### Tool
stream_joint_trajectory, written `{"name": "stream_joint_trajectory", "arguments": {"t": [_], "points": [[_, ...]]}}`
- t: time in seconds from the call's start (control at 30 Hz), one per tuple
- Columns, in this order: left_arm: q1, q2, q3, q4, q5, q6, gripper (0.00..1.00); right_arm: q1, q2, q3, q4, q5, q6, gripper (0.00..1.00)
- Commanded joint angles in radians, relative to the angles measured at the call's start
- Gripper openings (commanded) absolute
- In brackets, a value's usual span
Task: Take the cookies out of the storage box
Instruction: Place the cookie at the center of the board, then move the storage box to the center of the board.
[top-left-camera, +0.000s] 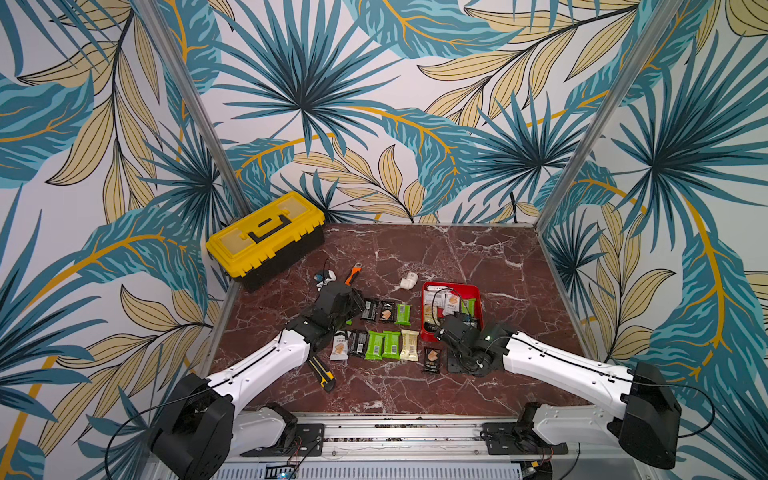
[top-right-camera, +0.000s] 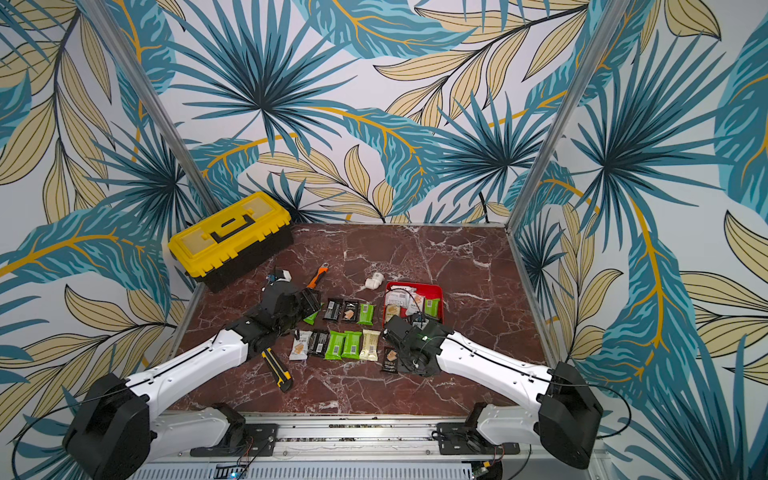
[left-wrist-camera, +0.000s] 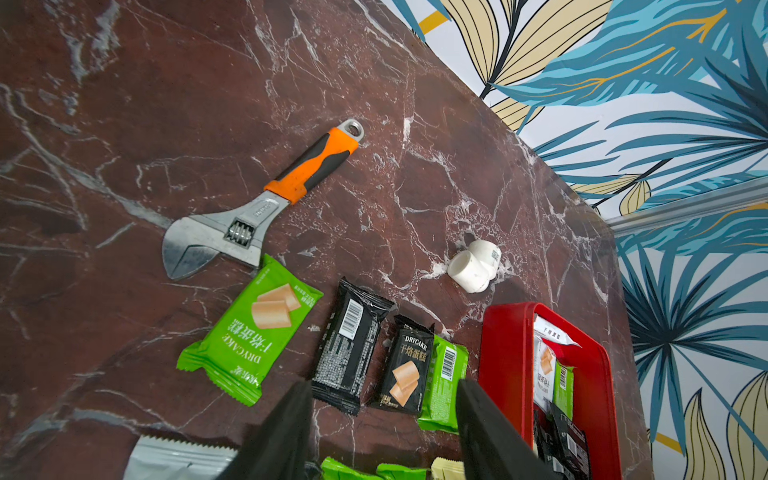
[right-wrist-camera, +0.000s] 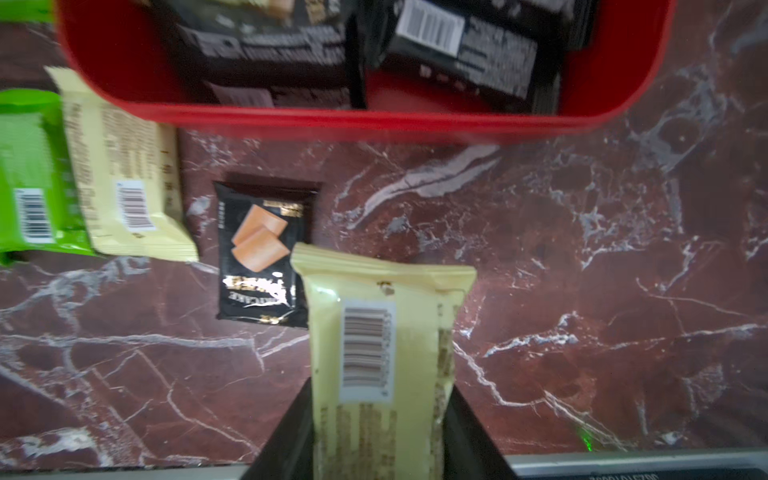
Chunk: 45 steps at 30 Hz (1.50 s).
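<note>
This is a robot test cell in a lab, not a home or workshop. A yellow-lidded toolbox (top-left-camera: 266, 237) sits in a far corner of a marble-patterned tabletop (top-left-camera: 478, 257). Leaf-print wall panels (top-left-camera: 332, 104) on bare aluminium posts (top-left-camera: 195, 108) box the table in. Across the table from the toolbox, the left arm (top-left-camera: 257, 361) and right arm (top-left-camera: 561, 365) are bolted to a slotted metal rail (top-left-camera: 399, 432). Near the toolbox, a wrench (left-wrist-camera: 266, 195), a utility knife (top-left-camera: 322, 370), a white pipe fitting (top-left-camera: 408, 281) and wrapped cookies (top-left-camera: 390, 345) lie spread out like props.

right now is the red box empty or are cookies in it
Not empty: the storage box holds several cookies, white, green and black packets.
</note>
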Motion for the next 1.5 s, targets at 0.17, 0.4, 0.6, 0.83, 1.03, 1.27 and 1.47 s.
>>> {"name": "stream_joint_trajectory", "arguments": {"t": [0.17, 0.4, 0.6, 0.83, 1.03, 1.27, 1.47], "points": [[0.005, -0.004, 0.03, 0.009, 0.028, 0.007, 0.6, 0.007, 0.028, -0.157, 0.293, -0.035, 0.045, 0.37], [0.005, 0.022, 0.035, 0.051, 0.093, 0.022, 0.6, 0.006, 0.094, -0.19, 0.363, 0.001, 0.052, 0.42], [-0.002, 0.133, 0.113, 0.118, 0.301, 0.13, 0.62, 0.006, 0.079, -0.196, 0.359, 0.007, 0.042, 0.54], [-0.093, 0.29, 0.271, 0.068, 0.43, 0.273, 0.62, -0.005, -0.026, -0.105, 0.252, 0.04, -0.027, 0.61], [-0.158, 0.427, 0.398, 0.005, 0.465, 0.306, 0.62, -0.153, -0.049, 0.052, 0.179, -0.017, -0.137, 0.61], [-0.196, 0.554, 0.546, -0.158, 0.448, 0.374, 0.6, -0.35, -0.026, 0.143, 0.151, -0.105, -0.199, 0.61], [-0.21, 0.644, 0.635, -0.257, 0.438, 0.406, 0.51, -0.418, -0.019, 0.164, 0.151, -0.132, -0.207, 0.6]]}}
